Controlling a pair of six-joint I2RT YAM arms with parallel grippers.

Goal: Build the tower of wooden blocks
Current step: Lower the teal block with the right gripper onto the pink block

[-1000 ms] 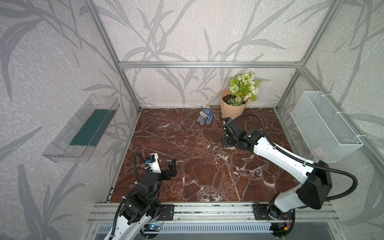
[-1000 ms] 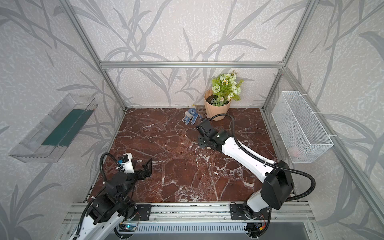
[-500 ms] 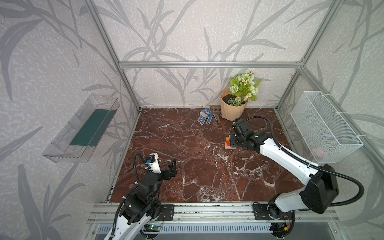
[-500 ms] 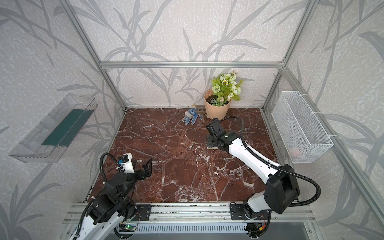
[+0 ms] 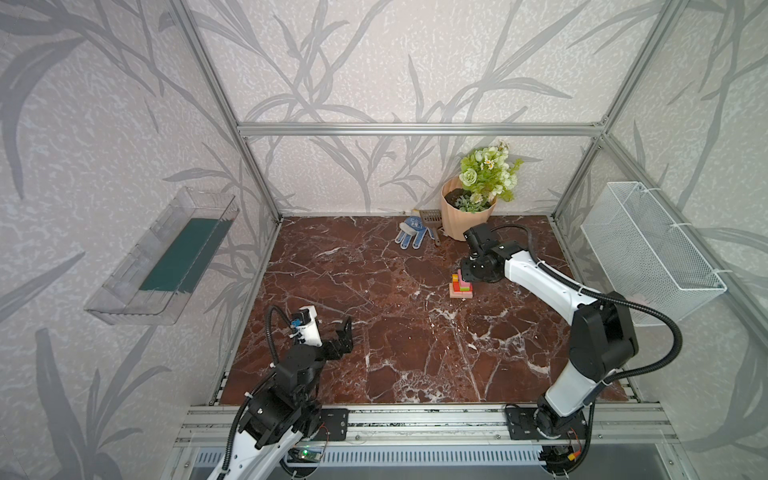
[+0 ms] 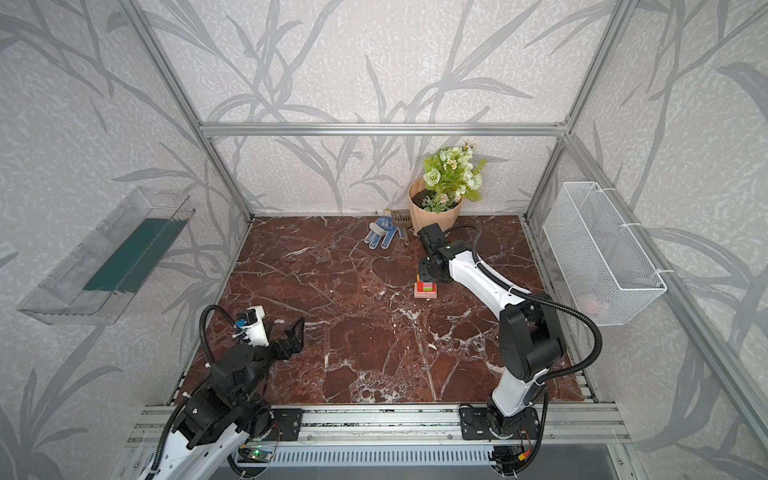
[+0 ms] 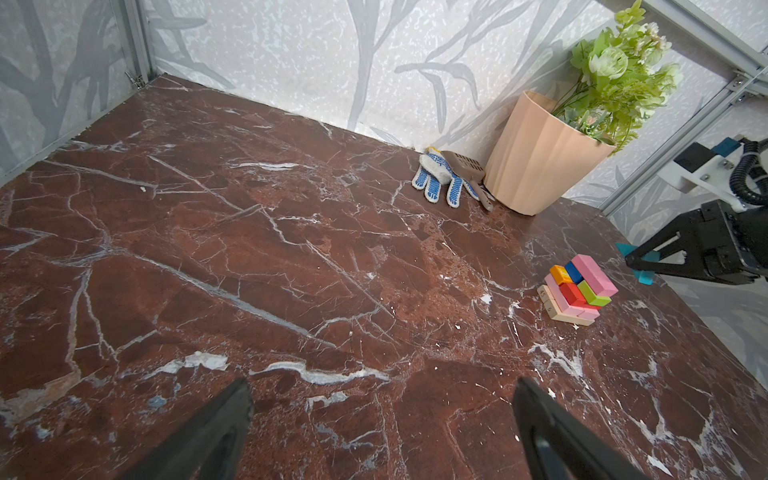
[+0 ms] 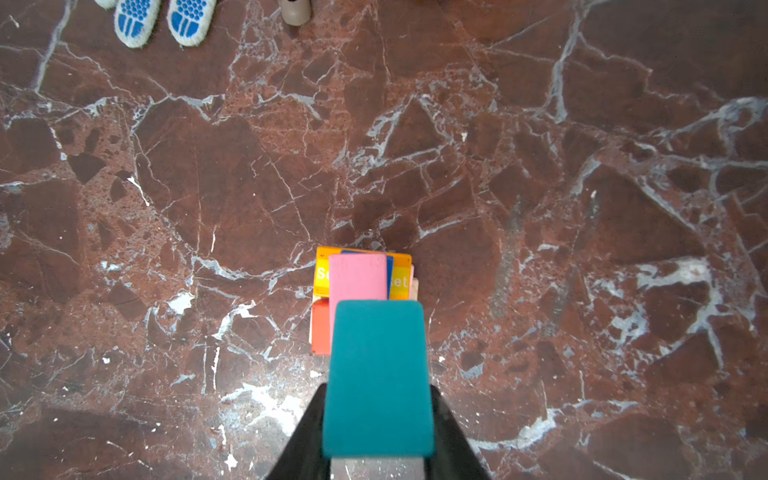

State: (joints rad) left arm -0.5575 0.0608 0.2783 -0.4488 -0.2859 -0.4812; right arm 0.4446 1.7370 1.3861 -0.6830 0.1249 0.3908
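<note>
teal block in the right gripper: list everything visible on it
The teal block is a flat rectangular piece with rounded corners and even matte paint. The face in view shows no marking. The right gripper is shut on it, gripping its two long edges, and nothing else seems to touch it. It hangs above the tower's top, a little to the side. The left wrist view shows a gap between them. In the right wrist view it hides part of the top pink block.
</note>
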